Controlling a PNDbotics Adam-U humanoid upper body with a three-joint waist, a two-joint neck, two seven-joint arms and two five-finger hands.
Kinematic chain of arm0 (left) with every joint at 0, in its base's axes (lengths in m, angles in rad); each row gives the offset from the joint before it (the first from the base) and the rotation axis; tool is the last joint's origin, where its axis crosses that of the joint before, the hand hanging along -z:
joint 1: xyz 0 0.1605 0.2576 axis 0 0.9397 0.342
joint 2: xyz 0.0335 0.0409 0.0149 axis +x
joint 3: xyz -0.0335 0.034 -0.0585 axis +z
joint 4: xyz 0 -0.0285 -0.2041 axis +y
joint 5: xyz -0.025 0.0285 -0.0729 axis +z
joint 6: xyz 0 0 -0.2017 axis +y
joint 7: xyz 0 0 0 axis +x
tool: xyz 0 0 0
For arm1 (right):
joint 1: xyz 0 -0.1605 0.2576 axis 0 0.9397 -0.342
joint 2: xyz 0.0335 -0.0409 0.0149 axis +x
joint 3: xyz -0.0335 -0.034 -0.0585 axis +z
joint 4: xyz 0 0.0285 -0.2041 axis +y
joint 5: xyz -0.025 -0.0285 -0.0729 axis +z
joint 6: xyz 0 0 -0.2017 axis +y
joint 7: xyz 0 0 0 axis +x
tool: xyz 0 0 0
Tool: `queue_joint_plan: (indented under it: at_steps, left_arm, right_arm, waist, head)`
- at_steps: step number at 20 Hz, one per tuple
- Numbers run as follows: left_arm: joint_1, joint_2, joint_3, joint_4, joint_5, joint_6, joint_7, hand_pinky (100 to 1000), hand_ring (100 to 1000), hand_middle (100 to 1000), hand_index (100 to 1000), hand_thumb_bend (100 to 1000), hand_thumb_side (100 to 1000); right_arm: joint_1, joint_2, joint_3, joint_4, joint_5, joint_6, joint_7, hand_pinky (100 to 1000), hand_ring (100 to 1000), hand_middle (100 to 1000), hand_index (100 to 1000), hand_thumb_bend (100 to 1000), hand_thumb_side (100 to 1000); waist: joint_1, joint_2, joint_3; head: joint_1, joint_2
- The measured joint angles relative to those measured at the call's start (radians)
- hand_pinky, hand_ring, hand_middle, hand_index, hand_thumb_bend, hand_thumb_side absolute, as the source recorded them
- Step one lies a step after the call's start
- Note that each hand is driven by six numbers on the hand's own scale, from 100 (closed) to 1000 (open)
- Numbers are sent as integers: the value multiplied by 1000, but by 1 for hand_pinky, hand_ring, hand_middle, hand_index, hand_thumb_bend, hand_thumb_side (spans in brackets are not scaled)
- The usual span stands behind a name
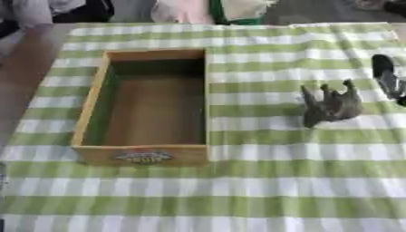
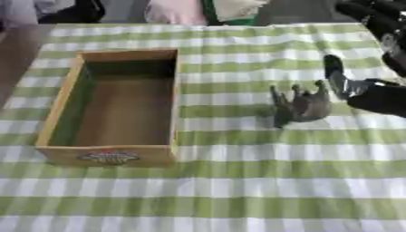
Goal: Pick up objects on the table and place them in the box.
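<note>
Grey toy animal (image 1: 331, 107) lay on its side, legs poking up toward the far edge, body crosswise. Right hand (image 2: 373, 93) beside it, fingers straight, holding nothing. Box (image 1: 89, 118) well left.

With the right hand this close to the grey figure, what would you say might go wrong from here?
1. The grey figure lies with thin parts sticking up; the right hand, coming from its right, may nudge it away instead of getting fingers around it.
2. The wooden box sits well to the figure's left, so the carry crosses open checked cloth, and a drop there would land outside.
3. The box's near wall could catch a low figure.
</note>
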Motion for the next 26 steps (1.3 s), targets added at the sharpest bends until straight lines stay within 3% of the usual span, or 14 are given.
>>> queue_joint_plan:
  at_steps: [5,10,15,20,26]
  left_arm:
    - [0,3,-6,0,0,0,-9,412,544,618,725,422,776]
    - [-1,3,-9,0,2,0,-17,412,544,618,725,422,774]
    - [-2,3,-12,0,5,0,-22,412,544,618,725,421,772]
    - [-2,3,-13,0,5,0,-25,412,544,618,725,421,772]
    - [-2,3,-15,0,5,1,-27,412,543,618,724,420,774]
  right_arm:
    - [-41,-96,71,77,-10,-27,73,892,929,903,998,191,691]
    - [-95,-145,127,170,-36,-58,147,888,925,887,992,228,657]
    - [-149,-157,159,232,-40,-77,267,886,915,852,1000,365,520]
    - [-197,-158,167,268,-53,-82,448,893,923,850,1000,437,497]
    - [-247,-155,196,327,-53,-90,532,893,927,857,1000,446,513]
  waist:
    - [0,-5,7]
    - [0,-6,17]
    - [0,-7,21]
    - [-1,-9,24]
    - [-1,-9,27]
  head:
    - [-18,0]
    - [-33,0]
    - [-41,0]
    - [-44,0]
    - [-48,-7]
